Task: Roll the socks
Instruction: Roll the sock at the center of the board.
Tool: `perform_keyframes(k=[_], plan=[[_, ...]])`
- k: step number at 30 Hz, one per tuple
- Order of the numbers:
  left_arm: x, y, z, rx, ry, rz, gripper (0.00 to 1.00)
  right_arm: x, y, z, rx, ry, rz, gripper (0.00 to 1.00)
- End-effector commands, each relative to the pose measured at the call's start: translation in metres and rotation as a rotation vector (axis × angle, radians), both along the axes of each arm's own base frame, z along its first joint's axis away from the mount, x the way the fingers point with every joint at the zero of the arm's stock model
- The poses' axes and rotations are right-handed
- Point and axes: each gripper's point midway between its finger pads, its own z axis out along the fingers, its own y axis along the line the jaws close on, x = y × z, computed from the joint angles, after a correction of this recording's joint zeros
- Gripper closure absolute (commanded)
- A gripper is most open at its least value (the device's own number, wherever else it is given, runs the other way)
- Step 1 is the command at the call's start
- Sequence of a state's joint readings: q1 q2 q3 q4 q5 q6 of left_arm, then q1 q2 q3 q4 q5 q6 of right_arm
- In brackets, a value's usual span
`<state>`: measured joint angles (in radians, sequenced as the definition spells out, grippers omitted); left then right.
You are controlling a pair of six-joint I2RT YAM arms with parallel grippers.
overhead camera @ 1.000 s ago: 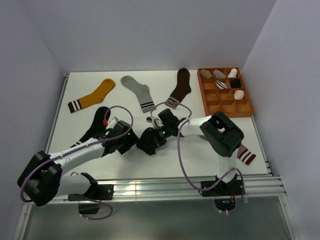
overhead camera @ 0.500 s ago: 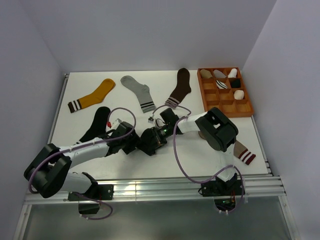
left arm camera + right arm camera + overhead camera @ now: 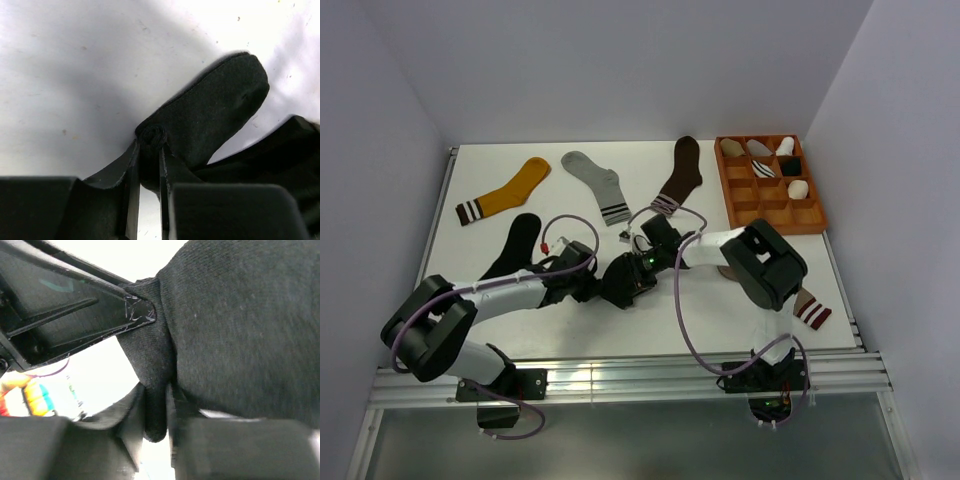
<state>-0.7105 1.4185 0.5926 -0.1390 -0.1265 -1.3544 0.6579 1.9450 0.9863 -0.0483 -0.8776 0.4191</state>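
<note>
A plain charcoal-black sock (image 3: 620, 281), bunched into a partly rolled lump, lies at the table's middle between both grippers. My left gripper (image 3: 597, 286) is shut on its rolled end (image 3: 152, 136), and the sock's toe (image 3: 220, 107) sticks out beyond the jaws. My right gripper (image 3: 638, 268) is shut on a fold of the same sock (image 3: 159, 405) from the other side. A black sock with white cuff stripes (image 3: 518, 245) lies partly under the left arm. A taupe sock with a maroon-and-white cuff (image 3: 811, 310) peeks out by the right arm.
A mustard sock (image 3: 510, 190), a grey sock (image 3: 595, 180) and a dark brown sock (image 3: 682, 172) lie along the back. An orange compartment tray (image 3: 817, 215) with several rolled socks stands at the back right. White walls close in on both sides.
My left gripper has slid right up to the black sock and shut on its rolled end. The right gripper has kept its hold and hardly moved.
</note>
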Motion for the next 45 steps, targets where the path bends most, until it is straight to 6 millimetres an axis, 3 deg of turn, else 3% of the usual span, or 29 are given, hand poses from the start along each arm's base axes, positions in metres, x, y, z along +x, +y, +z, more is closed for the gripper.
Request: perform_keyframes(k=[1,3,4,6,7,10,12,17,28,42,45], plan=[[-0.016,0.013,-0.019,0.105,0.081,-0.043,0.97,0.023,-0.016,0.007,-0.098,-0.214,-0.075,0.71],[-0.016,0.012,-0.021,0.128,0.092,-0.069,0.98,0.025,-0.022,0.013,-0.118,-0.288,-0.086,0.59],[-0.015,0.011,-0.021,0.134,0.094,-0.078,0.98,0.032,-0.023,0.025,-0.129,-0.371,-0.116,0.56],[-0.015,0.010,-0.022,0.149,0.104,-0.096,0.99,0.036,-0.031,0.027,-0.171,-0.457,-0.157,0.48],[-0.015,0.009,-0.022,0.148,0.105,-0.100,0.99,0.044,-0.034,0.031,-0.214,-0.550,-0.199,0.48],[-0.015,0.009,-0.023,0.149,0.109,-0.110,1.00,0.044,-0.043,0.048,-0.272,-0.737,-0.235,0.47],[-0.015,0.008,-0.023,0.150,0.109,-0.117,1.00,0.038,-0.035,0.060,-0.271,-0.867,-0.229,0.47],[-0.013,0.005,-0.022,0.155,0.111,-0.134,1.00,0.013,-0.017,0.067,-0.262,-1.040,-0.162,0.46],[-0.014,0.005,-0.023,0.159,0.119,-0.149,1.00,0.002,0.012,0.047,-0.312,-1.115,-0.045,0.46],[-0.014,0.001,-0.023,0.150,0.118,-0.166,1.00,-0.008,0.013,0.001,-0.410,-1.093,0.061,0.46],[-0.014,0.000,-0.023,0.145,0.117,-0.172,0.99,-0.005,0.010,-0.009,-0.459,-1.090,0.069,0.51]])
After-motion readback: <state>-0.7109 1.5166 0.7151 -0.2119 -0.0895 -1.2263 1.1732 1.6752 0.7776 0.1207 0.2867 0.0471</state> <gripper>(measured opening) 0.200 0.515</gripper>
